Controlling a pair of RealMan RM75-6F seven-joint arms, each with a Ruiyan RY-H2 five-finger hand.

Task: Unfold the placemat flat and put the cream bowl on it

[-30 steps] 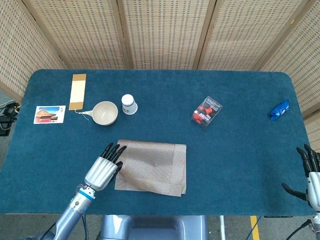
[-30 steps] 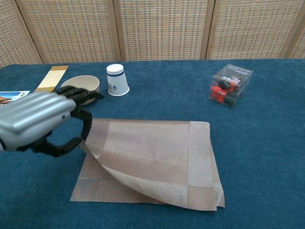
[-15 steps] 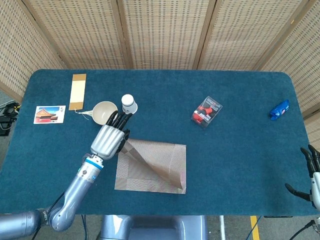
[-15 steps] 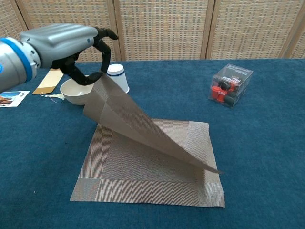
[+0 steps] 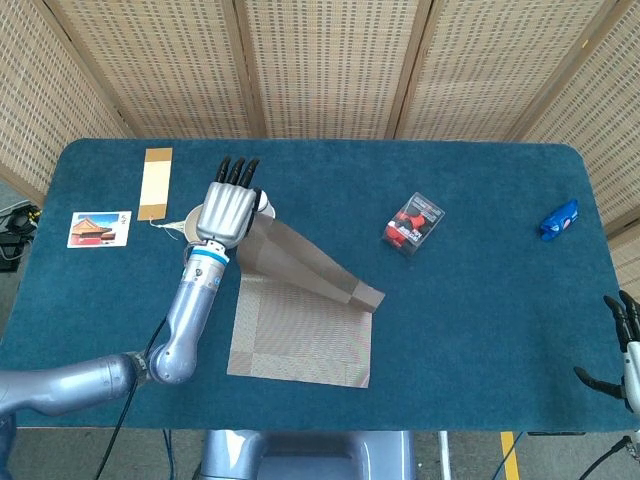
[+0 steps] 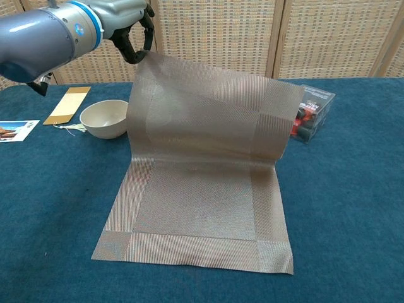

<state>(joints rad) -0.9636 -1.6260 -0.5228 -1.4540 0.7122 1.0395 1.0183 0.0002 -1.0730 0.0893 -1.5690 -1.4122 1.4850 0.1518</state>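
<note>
The left hand (image 5: 228, 205) is pinching one corner of the placemat (image 6: 202, 189) and holding it high, so the unfolding step is under way. The near half is lying flat on the table (image 5: 480, 300) below and nearer the robot than the hand. The far half is standing up from the crease like a sheet, its free top corner hanging unsupported to the hand's right.

The bowl (image 6: 105, 118) is sitting on the table just below the hand, to the left of the raised half and not on the mat.

The next move looks like carrying the held corner away from the robot and down, so the raised half lies flat beyond the crease. That ground is not all free: the raised sheet is hiding the table right behind it in the chest view, and the head view is showing a white cup (image 5: 262, 200) touching or just beside the hand's right edge. The clear box (image 6: 310, 113) is standing just past the free corner, so the mat's right edge could brush it. The table's far edge is well beyond.

The right hand (image 5: 625, 350) is idling far to the right at the near edge, fingers spread, holding nothing.
</note>
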